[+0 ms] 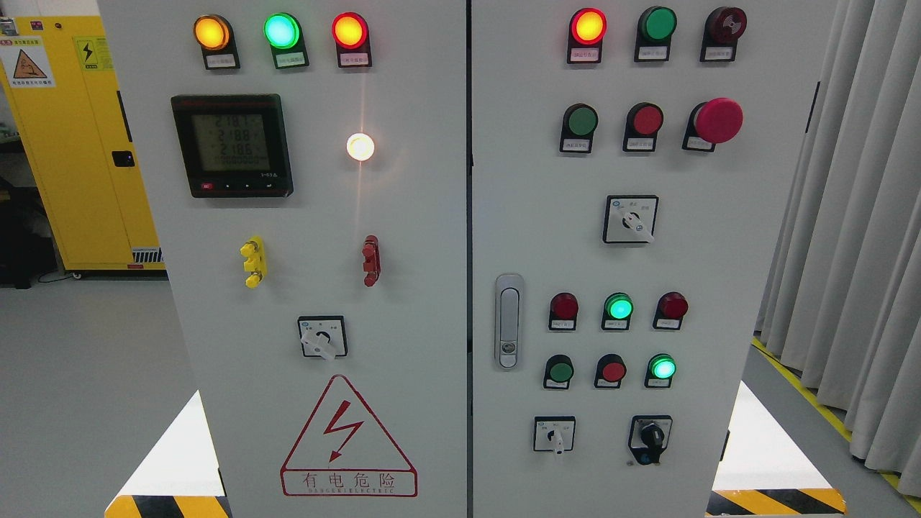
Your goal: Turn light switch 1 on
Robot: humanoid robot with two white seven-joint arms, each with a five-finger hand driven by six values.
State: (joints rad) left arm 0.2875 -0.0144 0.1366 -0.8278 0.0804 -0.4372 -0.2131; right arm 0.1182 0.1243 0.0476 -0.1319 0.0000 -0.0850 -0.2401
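Grey flooring and pale curtains frame a tall grey electrical cabinet with 2 doors, and a yellow safety locker stands behind its left edge. No robot hand or arm shows anywhere, so how the fingers are set cannot be told.

Which control counts as light switch 1 cannot be read from the small labels. The left door carries 1 white rotary switch just above the red warning triangle, near that door's lower middle; its handle's long axis tilts down toward the lower right. On the right door, an upper white rotary switch also slants toward the lower right, a lower white rotary switch near the bottom edge points straight down, and a black selector knob beside it stands roughly upright.

Along the left door's top edge, 3 lamps glow amber, green and red.
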